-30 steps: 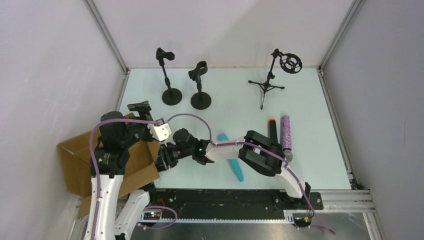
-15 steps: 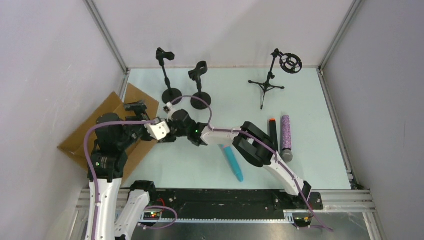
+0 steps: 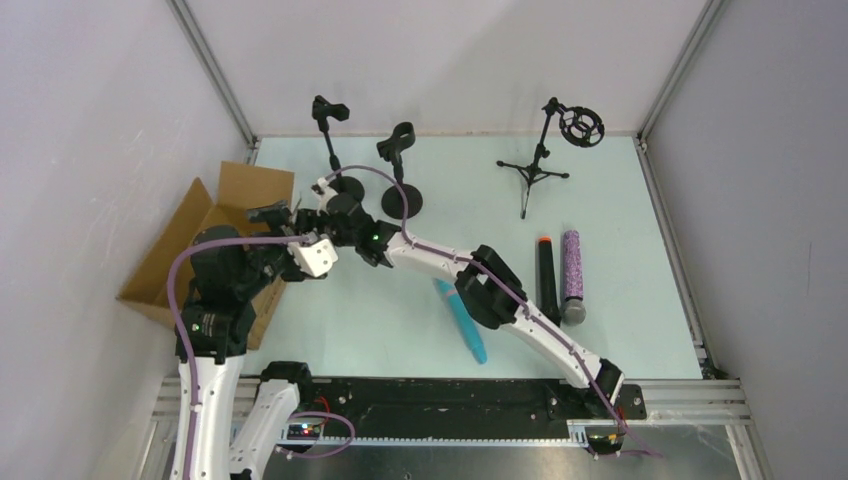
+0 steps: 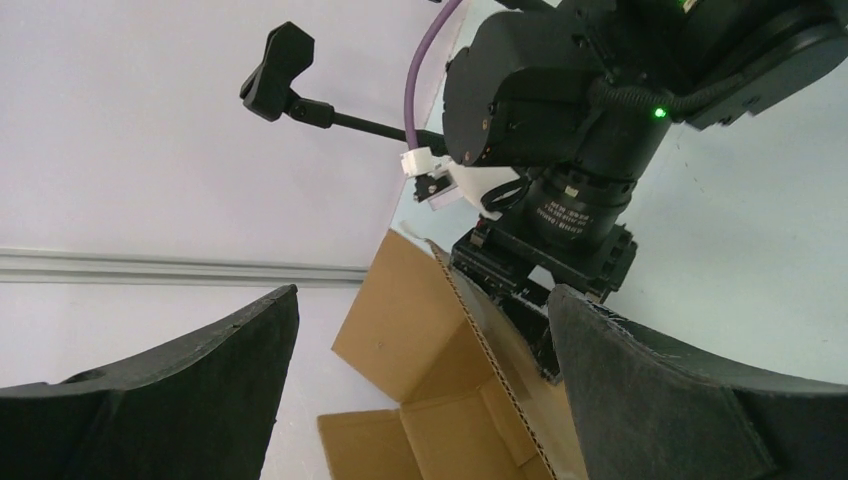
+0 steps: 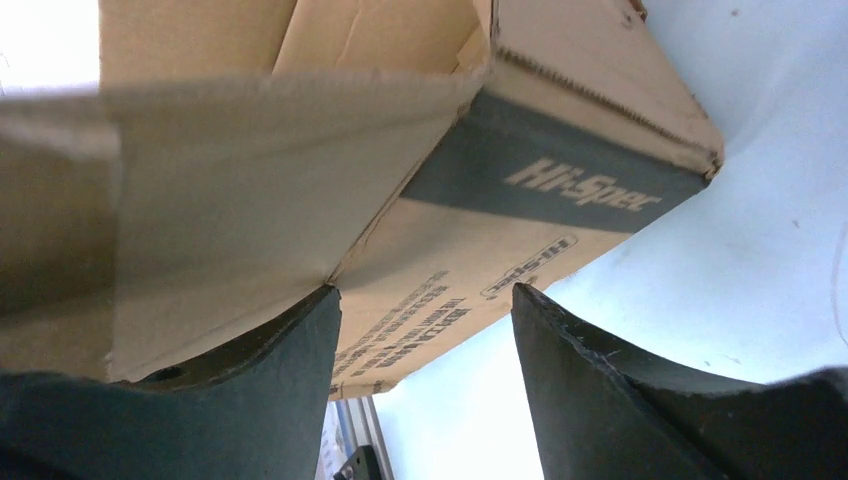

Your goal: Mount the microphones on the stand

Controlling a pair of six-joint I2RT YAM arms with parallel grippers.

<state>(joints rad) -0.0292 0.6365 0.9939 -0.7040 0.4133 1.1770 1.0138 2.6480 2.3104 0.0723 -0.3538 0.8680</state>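
Observation:
Three microphones lie on the table: the light blue one [image 3: 462, 321] in the middle, and at the right the black one with an orange-red end [image 3: 546, 276] and the purple glitter one [image 3: 572, 272]. Two round-base stands with clips [image 3: 333, 152] [image 3: 400, 170] and a tripod stand with a ring mount [image 3: 548, 150] stand at the back. My right gripper [image 3: 308, 206] [image 5: 425, 295] reaches far left, is open, and one finger [image 5: 250, 380] rests against a flap of the cardboard box [image 3: 200, 250] [image 5: 560, 120]. My left gripper [image 3: 274, 213] [image 4: 422, 300] is open and empty, beside the box [image 4: 420, 330].
The open cardboard box sits at the table's left edge against the frame post. One stand clip [image 4: 275, 60] shows in the left wrist view beyond the right arm's wrist [image 4: 560, 100]. The right arm stretches across the table's middle, over the blue microphone's end.
The cardboard box has slid from the near left toward the back left. My right arm has stretched farther back and left with it. The microphones have not moved.

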